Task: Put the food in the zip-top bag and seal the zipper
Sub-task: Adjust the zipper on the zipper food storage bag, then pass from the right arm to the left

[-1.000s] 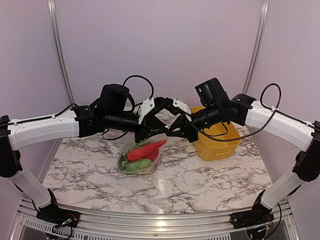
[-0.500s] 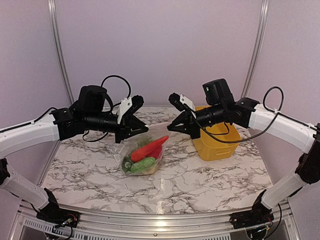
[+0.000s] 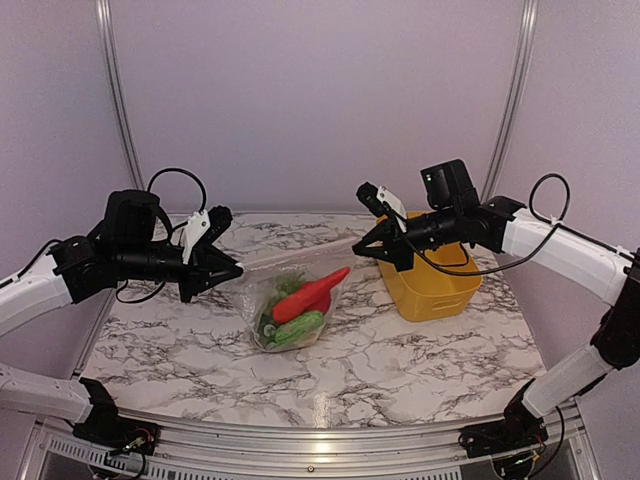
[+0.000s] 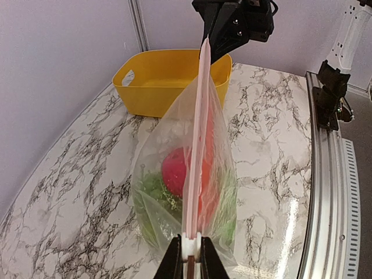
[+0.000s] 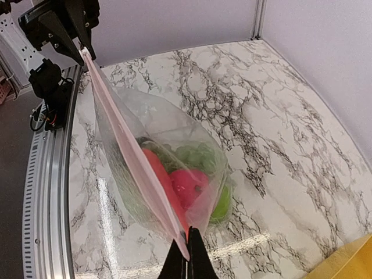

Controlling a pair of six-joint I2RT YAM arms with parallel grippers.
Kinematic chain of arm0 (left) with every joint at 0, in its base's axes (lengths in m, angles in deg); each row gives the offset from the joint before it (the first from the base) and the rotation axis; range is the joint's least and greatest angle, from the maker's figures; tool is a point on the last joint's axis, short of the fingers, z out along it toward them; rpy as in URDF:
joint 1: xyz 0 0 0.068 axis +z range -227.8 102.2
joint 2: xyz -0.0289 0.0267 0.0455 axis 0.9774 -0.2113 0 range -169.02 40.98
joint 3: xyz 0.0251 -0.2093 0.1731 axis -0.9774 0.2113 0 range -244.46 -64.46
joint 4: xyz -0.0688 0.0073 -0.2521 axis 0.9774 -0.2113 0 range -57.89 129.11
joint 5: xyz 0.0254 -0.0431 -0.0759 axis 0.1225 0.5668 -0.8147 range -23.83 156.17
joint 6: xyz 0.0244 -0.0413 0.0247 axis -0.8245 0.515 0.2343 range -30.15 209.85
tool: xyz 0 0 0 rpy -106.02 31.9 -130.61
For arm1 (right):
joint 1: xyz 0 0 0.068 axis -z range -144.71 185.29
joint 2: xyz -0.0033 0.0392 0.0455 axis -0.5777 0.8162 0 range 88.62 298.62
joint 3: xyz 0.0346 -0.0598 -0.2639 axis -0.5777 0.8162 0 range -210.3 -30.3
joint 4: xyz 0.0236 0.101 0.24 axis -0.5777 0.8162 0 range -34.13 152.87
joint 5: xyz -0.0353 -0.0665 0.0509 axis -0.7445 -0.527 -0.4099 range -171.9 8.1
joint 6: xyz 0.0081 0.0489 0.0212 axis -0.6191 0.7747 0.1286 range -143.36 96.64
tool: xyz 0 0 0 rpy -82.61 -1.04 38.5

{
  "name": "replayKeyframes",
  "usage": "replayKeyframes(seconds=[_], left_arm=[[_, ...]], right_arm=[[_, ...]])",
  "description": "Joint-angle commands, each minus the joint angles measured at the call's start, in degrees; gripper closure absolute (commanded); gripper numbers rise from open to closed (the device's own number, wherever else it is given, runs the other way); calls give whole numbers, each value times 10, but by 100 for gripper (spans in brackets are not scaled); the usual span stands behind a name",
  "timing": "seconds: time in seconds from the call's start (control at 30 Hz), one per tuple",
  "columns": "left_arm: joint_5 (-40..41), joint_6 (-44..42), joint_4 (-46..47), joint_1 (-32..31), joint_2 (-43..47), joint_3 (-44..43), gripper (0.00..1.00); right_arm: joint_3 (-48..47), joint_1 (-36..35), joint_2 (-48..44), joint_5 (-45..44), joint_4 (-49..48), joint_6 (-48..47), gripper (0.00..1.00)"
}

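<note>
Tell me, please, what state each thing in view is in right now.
bag: held up by its top edge, sagging below.
zipper: stretched taut, looks closed along its length.
food: inside the bag, at its bottom.
basket: upright, looks empty.
left hand: shut on one zipper end.
right hand: shut on the other zipper end.

Clear crinkly zip-top bag between left gripper and right gripper
Glossy toy food inside; yellow plastic basket to its right, on the marbled table.
</note>
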Motion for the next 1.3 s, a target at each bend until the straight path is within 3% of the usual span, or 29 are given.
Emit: replayKeyframes(seconds=[0.0, 0.5, 0.8, 0.83, 0.97, 1.1, 1.27], left_arm=[[42, 4, -117, 29, 50, 30, 100], [41, 2, -131, 72, 83, 49, 100], [49, 2, -122, 81, 96, 65, 93], [52, 2, -122, 83, 97, 66, 91], [73, 19, -108, 84, 108, 77, 61], [63, 74, -13, 87, 117, 118, 42], [-40, 121, 100, 88, 69, 126, 39]], right_arm=[[5, 48, -17, -80, 20, 14, 100], [-4, 48, 1, -83, 17, 21, 100], [-6, 48, 9, -79, 16, 25, 100], [-7, 48, 10, -78, 16, 24, 100], [-7, 49, 13, -67, 16, 23, 100], [-9, 49, 15, -50, 17, 21, 100], [-15, 48, 18, -41, 19, 28, 100]])
